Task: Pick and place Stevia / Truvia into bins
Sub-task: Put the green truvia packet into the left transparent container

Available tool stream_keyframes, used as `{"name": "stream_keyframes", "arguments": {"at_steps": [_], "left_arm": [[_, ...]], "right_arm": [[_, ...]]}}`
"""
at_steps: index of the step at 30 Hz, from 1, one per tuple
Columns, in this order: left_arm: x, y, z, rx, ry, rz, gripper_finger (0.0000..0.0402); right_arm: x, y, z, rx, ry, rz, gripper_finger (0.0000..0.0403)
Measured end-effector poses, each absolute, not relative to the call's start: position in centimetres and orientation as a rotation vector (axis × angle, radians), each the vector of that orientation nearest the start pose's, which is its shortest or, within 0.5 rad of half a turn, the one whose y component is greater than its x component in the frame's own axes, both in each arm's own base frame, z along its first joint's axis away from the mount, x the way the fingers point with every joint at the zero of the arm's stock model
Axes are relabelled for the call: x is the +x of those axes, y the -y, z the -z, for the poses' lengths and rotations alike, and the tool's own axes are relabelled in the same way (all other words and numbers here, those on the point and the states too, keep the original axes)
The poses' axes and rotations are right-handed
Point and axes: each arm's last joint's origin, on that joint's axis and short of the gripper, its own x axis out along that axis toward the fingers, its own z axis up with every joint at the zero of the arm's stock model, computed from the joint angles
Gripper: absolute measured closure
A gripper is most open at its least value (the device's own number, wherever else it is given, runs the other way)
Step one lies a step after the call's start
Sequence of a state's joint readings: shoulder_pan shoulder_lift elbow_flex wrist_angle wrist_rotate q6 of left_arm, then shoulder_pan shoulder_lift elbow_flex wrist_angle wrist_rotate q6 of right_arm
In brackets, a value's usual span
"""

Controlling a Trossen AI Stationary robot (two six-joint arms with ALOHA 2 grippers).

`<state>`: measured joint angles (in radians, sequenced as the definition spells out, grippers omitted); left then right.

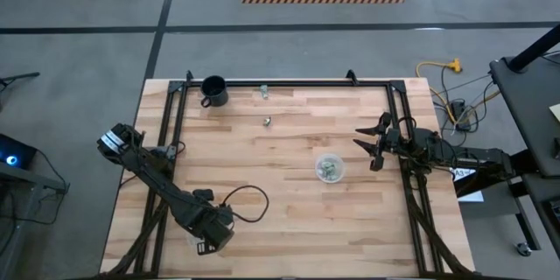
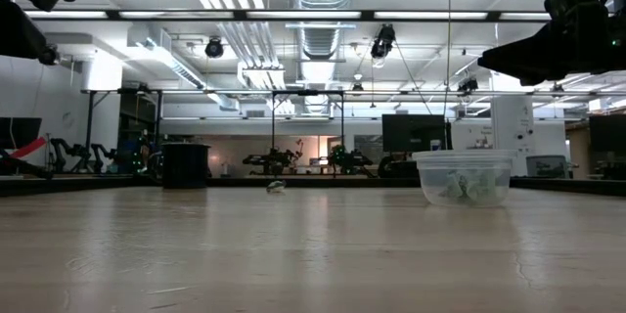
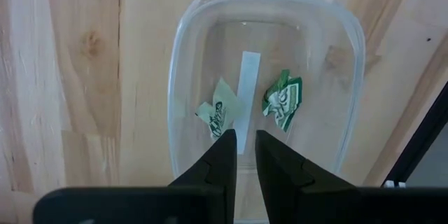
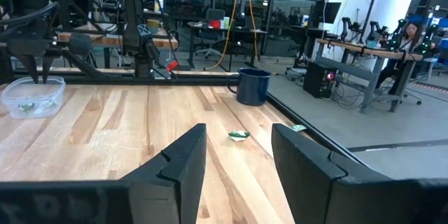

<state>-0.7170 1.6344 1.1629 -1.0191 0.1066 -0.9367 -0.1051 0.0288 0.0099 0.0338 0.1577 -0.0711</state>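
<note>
Tabletop (image 1: 289, 219) middle open; round bin (image 1: 330, 170), mug (image 1: 213, 91) obstruct.

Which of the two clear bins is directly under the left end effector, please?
The rounded-rectangular tub, holding two packets; the round cup sits mid-table, away from both arms.

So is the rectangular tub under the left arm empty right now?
No, the left wrist view shows two crumpled green-and-white packets lying inside the clear tub, just ahead of the left end effector.
</note>
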Motion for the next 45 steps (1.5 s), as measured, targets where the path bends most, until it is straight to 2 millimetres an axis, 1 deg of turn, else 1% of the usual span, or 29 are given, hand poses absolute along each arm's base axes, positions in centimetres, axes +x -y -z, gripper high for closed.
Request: {"name": "stream_keyframes", "arguments": {"at_steps": [15, 26, 35, 39, 45], "left_arm": [[21.7, 19.3, -21.3, -0.277, -1.582, -0.064, 0.0365], [23.0, 20.3, -21.6, -0.361, -1.452, 0.040, 0.0365], [23.6, 20.8, -21.8, -0.400, -1.397, 0.092, 0.0365], [23.5, 20.8, -21.7, -0.390, -1.400, 0.096, 0.0365], [23.5, 20.7, -21.7, -0.303, -1.393, 0.164, 0.0365]], "right_arm": [[9.7, 1.5, -16.8, -0.071, 0.006, 0.263, 0.0250], [9.7, 1.5, -16.8, -0.071, 0.006, 0.264, 0.0250], [9.7, 1.5, -16.8, -0.071, 0.006, 0.263, 0.0250], [9.7, 1.5, -16.8, -0.070, 0.006, 0.263, 0.0250], [9.7, 1.5, -16.8, -0.070, 0.006, 0.263, 0.0250]]}}
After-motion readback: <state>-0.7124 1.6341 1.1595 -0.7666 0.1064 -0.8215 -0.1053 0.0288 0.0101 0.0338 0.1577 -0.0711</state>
